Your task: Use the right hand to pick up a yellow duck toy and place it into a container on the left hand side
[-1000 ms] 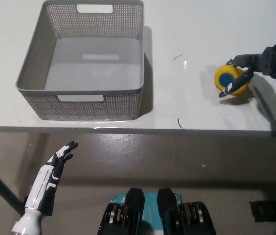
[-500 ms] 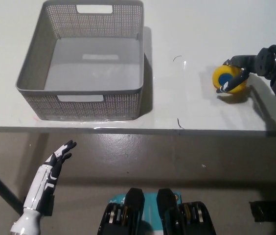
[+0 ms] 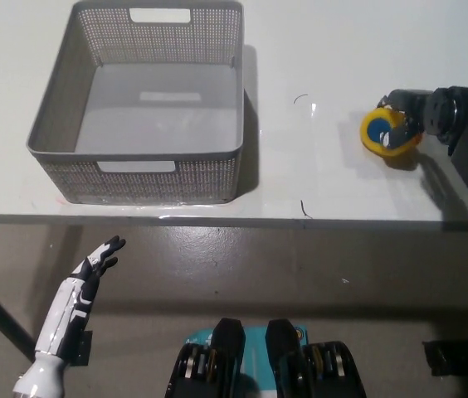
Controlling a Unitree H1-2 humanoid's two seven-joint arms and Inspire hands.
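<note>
The yellow duck toy [image 3: 381, 133], with a blue round patch facing up, lies on the white table [image 3: 317, 182] at the right. My black right hand [image 3: 416, 120] reaches in from the right edge and its fingers curl around the toy's far and right sides, touching it. The toy still rests on the table. The grey mesh container [image 3: 147, 99] stands at the upper left and holds nothing. My white left hand [image 3: 85, 286] hangs below the table's front edge at the lower left, fingers straight and apart.
A small dark mark [image 3: 302, 99] and a short scratch [image 3: 304, 207] show on the table between the container and the toy. Below the front edge lies grey floor [image 3: 259, 265].
My right hand has closed in tighter around the duck, its fingers wrapping further over the toy. The toy turned slightly. The left hand stayed at about the same height.
</note>
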